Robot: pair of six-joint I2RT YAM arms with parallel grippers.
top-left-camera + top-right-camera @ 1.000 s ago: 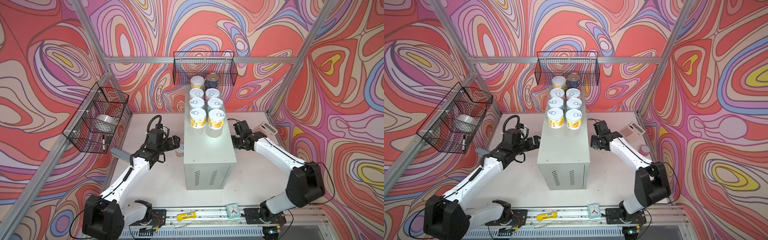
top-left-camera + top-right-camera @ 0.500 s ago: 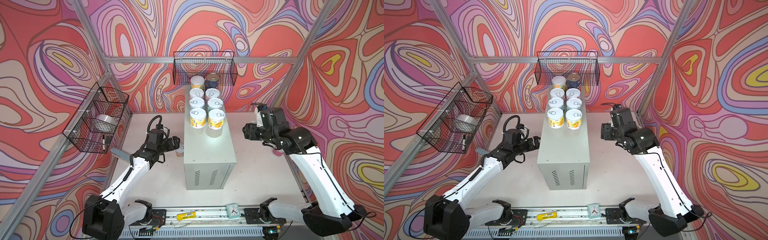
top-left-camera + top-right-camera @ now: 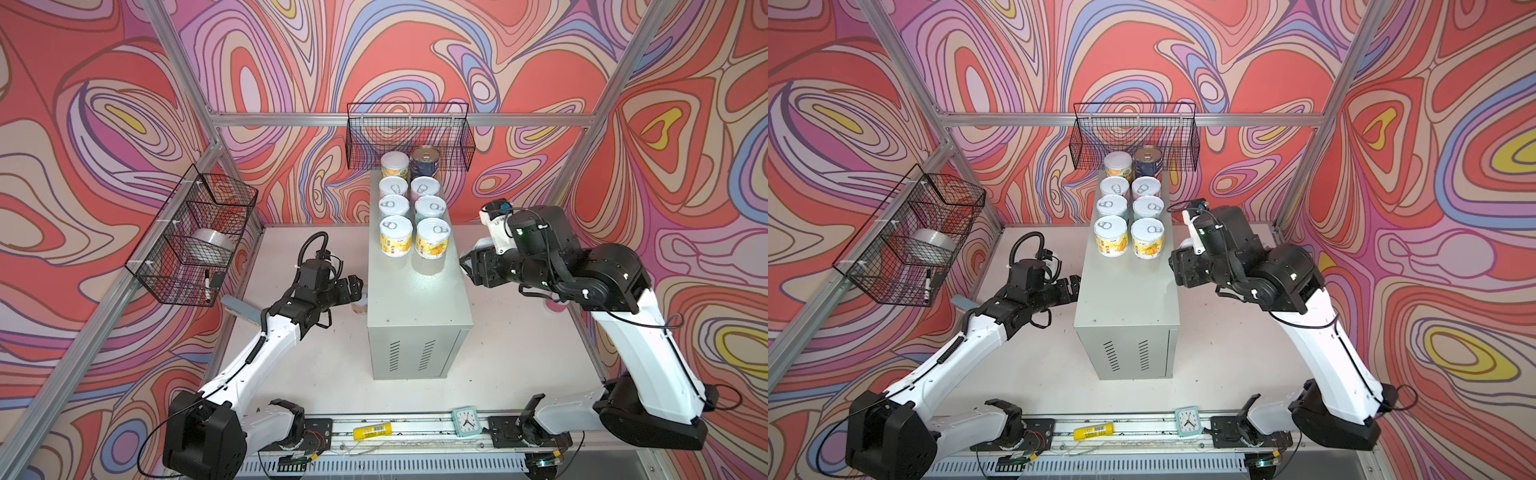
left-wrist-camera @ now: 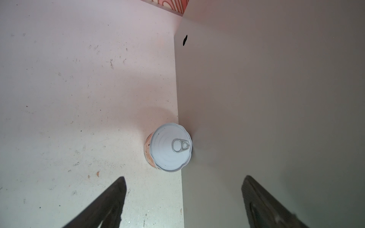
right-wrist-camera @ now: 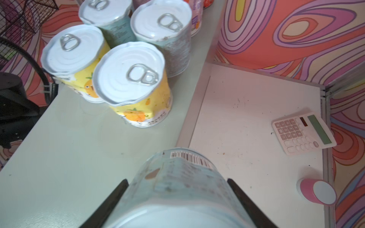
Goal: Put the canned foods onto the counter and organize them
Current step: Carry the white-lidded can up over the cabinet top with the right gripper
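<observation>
Eight cans (image 3: 396, 236) on the counter (image 3: 415, 299), far end — another can (image 4: 169, 147) down against its left wall.

Cans (image 5: 128, 83): shiny metal lids, paper labels, some crumpled. Counter (image 3: 415, 299): smooth grey metal, glossy top. Tabletop (image 4: 59, 98): white, matt, scratched. Baskets (image 3: 361, 141): black wire. Calculator (image 5: 304, 132): plastic.

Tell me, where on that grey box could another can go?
The counter is bare on its near half, from the two yellow cans to the vent-slot edge. Eight cans crowd the far half, up to the wire basket.
</observation>
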